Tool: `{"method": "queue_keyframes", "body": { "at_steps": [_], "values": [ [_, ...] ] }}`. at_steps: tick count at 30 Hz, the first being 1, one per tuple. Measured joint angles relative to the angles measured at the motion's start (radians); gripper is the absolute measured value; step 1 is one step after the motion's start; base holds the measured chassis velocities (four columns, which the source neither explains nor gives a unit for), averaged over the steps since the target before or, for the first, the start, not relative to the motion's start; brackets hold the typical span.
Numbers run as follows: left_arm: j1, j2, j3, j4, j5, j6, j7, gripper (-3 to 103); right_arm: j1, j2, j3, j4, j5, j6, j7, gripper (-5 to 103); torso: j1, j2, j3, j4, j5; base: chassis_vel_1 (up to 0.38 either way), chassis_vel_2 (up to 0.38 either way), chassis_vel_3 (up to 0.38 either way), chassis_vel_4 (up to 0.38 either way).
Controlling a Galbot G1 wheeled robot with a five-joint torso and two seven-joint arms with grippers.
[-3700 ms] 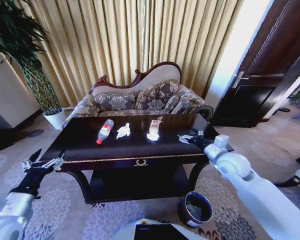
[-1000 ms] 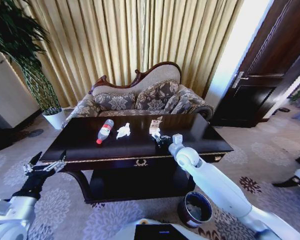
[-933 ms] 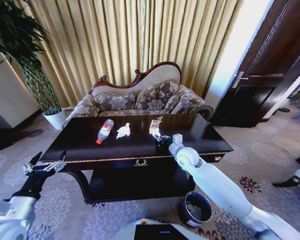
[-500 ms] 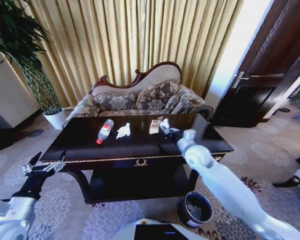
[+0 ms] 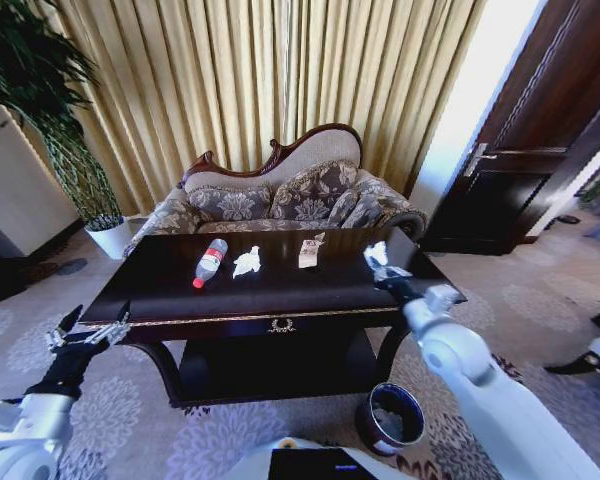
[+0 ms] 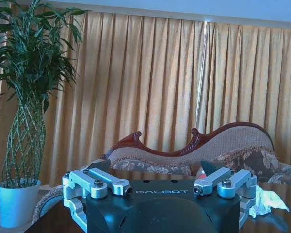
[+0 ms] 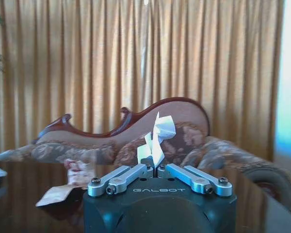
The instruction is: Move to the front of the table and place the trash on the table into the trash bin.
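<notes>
Three cushions (image 5: 270,203) line the sofa (image 5: 280,195) behind table (image 5: 180,300).

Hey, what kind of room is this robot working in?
Probably a formal living room or hotel lounge: an ornate carved sofa, full-length gold curtains, a patterned carpet, and a potted plant.

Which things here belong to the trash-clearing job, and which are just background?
Job: table, bottle, tissue, wrapper packet, white paper scrap pinched in the right gripper, trash bin; left gripper hangs open by the table's corner.
Just lying about: sofa, potted plant, curtains, door.
</notes>
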Motion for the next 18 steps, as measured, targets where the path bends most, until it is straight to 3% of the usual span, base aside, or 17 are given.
{"method": "queue_keyframes", "body": {
  "at_steps": [9,18],
  "values": [
    [-0.011,0.019,-0.005,0.037,-0.010,0.003,0.036,100,-0.167,0.015,0.140,0.099,0.022,0.006,-0.028,0,0.000,0.000,0.000,0.0003,0.0001,0.000,0.000,0.000,0.000],
    [-0.021,0.041,-0.004,0.074,-0.024,-0.008,0.049,100,-0.199,0.043,0.143,0.130,0.003,0.005,-0.028,0,0.000,0.000,0.000,0.0003,0.0002,0.010,-0.009,-0.008,0.013]
  ]
}}
